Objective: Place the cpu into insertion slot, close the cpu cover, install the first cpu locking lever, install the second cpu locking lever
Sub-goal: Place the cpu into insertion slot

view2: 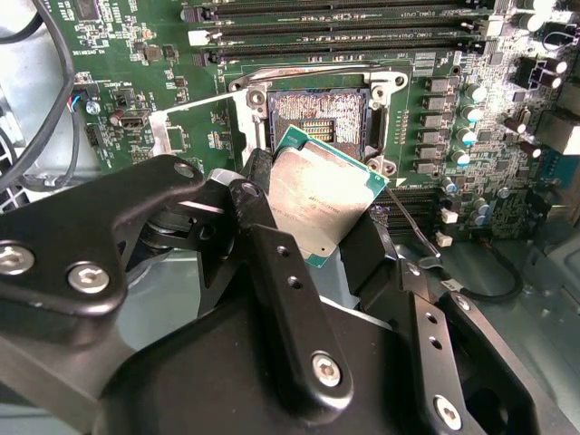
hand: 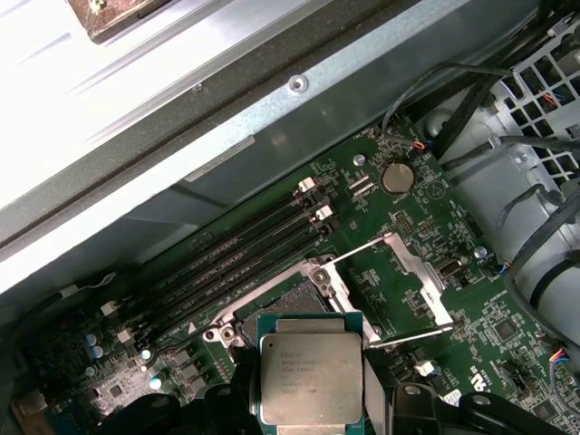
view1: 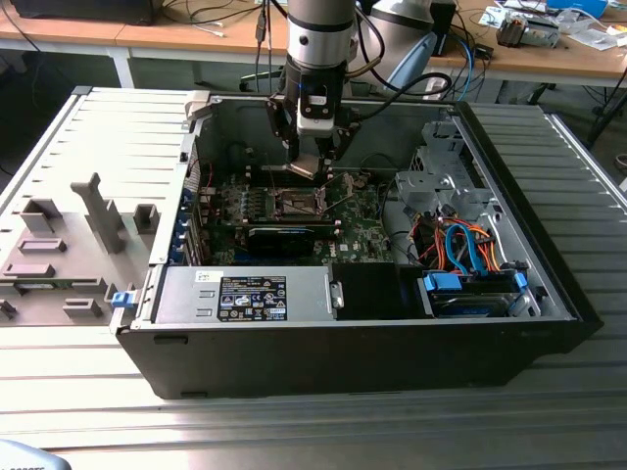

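So, this is step one: getting the cpu [view2: 322, 204] into the socket. The gripper [view1: 312, 163] is clamped on the chip, a finger [view2: 258, 195] on each of two opposite edges, and the silver lid faces the camera in both wrist views.

In the exterior view the chip hangs inside the open computer case [view1: 294, 364], near the insertion slot [view1: 297, 203] at about its 12 o'clock. As far as I can tell they aren't touching. The power supply [view1: 245, 294] sits at the slot's 6 o'clock and the bundle of orange and blue cables [view1: 470, 245] is out around 3 o'clock, both well clear.

The slot itself [view2: 317, 118] is bare, with the dark contact field showing and nothing seated in it. The cpu cover [hand: 426, 281] is flipped open beside the socket and a wire lever [hand: 362, 248] is unhooked, so the cover and both levers aren't done yet.

My read is that the chip looks tipped and a bit rotated against the motherboard [hand: 408, 208] in the second wrist view. Seating it calls for getting it flat and square over the socket with corners matched. After that it has to go straight down with no sliding, because those contacts look easy to bend.
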### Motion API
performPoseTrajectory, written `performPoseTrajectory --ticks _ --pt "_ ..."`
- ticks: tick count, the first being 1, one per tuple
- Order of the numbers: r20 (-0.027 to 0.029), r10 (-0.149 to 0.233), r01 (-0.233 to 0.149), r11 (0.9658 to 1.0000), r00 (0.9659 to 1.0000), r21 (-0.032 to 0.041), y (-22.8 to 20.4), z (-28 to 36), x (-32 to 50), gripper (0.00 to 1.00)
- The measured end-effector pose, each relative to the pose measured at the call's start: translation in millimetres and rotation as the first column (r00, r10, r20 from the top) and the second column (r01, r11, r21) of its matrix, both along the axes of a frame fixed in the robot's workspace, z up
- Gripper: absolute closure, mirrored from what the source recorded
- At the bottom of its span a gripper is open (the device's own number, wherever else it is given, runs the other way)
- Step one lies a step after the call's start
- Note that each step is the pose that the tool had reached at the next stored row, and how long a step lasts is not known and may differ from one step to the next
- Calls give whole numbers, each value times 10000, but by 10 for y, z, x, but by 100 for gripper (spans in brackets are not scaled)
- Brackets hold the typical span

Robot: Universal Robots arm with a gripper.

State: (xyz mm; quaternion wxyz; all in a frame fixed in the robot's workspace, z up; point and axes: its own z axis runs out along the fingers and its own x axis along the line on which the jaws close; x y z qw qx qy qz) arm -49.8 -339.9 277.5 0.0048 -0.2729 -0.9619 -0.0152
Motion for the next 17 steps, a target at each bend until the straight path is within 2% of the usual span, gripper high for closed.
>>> performPoseTrajectory --ticks 17 --pt "0 -96 96 10000 10000 0 0 -1 0 45"
